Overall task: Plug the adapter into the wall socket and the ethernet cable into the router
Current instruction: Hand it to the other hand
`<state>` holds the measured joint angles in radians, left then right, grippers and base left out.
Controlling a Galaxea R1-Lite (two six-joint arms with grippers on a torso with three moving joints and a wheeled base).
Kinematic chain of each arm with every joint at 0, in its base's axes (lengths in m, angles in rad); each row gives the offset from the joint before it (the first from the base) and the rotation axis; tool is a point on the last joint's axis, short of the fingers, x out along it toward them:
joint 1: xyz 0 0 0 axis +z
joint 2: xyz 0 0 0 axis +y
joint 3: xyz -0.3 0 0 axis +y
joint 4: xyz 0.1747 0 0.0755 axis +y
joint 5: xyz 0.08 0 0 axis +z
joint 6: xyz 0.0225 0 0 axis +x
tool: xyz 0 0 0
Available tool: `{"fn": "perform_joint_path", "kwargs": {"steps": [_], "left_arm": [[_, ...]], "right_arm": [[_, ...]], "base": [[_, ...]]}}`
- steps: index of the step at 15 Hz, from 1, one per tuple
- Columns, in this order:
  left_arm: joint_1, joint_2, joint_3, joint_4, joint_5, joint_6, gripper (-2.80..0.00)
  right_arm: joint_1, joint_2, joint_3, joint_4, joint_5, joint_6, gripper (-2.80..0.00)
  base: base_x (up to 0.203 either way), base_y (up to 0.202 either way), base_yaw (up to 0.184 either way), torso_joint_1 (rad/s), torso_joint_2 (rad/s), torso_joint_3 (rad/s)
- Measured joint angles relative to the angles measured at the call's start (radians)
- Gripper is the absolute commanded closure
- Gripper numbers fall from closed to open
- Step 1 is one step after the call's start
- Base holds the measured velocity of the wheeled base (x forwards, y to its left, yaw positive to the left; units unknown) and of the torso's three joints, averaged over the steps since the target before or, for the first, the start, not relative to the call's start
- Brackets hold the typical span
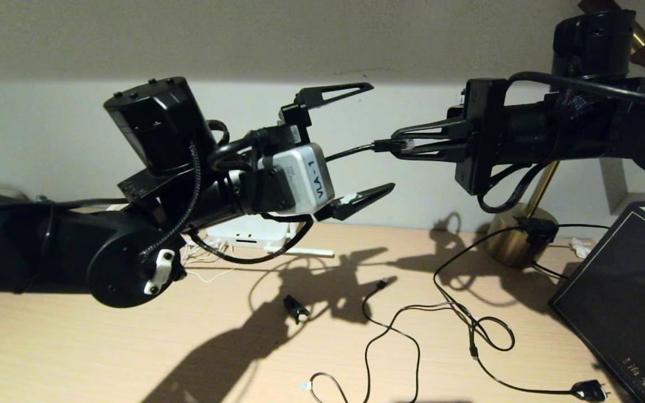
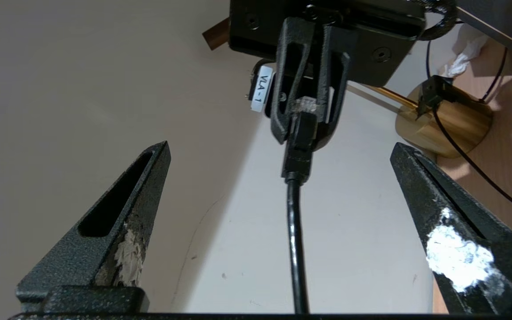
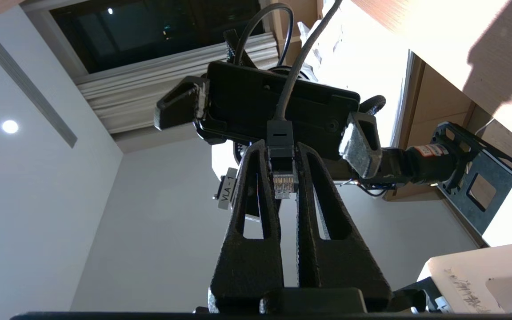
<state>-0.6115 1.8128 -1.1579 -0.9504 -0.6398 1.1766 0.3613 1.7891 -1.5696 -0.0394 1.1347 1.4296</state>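
Overall: both arms were raised above the desk (image 1: 76, 347) and faced each other, apparently mid hand-over of the ethernet cable (image 1: 350, 151).
Left gripper (image 1: 375, 137): fingers spread wide, one at 12 o'clock and one at 6 o'clock of the cable's line, touching nothing; the cable ran back through the gap between them toward the left wrist. That spread probably left room for the right gripper to hold the plug alone.
Router (image 1: 249, 230): flat white box on the desk behind the left arm, mostly hidden; one slim antenna (image 1: 311, 252) lay flat at its 4 o'clock. Only one antenna could be counted. Its port was not visible.
Clip (image 1: 295, 308): one small black piece lying on the desk at about 5 o'clock from the router.
Right gripper (image 1: 398, 146): fingers pressed together, pinching the cable's clear connector (image 3: 285, 184), with the gold contacts showing in the right wrist view. My reading is that gripping at the plug lets it be aimed at the router port.
Loose cables (image 1: 457, 313): at least two thin black ones lay tangled on the desk at 6 o'clock of the right gripper, one ending in a power plug (image 1: 588, 390); an exact count could not be made.
Lamp base (image 1: 515, 240): one brass base at 5 o'clock of the right gripper.
Adapter and wall socket: neither could be picked out.
Grippers counted: two, one spread, one pinching.
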Motion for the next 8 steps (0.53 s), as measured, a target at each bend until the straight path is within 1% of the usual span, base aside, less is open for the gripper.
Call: {"fn": "perform_joint_path", "kwargs": {"steps": [7,8], "left_arm": [[-0.002,0.007,-0.008,0.000,-0.003,-0.001,-2.80],[-0.002,0.008,-0.008,0.001,-0.004,-0.002,-0.08]], "right_arm": [[0.000,0.007,-0.003,0.000,-0.004,0.002,0.00],[0.000,0.007,-0.005,0.000,-0.004,0.001,0.00]], "base": [[0.000,0.000,0.000,0.000,0.00,0.000],[0.000,0.000,0.000,0.000,0.00,0.000]]}}
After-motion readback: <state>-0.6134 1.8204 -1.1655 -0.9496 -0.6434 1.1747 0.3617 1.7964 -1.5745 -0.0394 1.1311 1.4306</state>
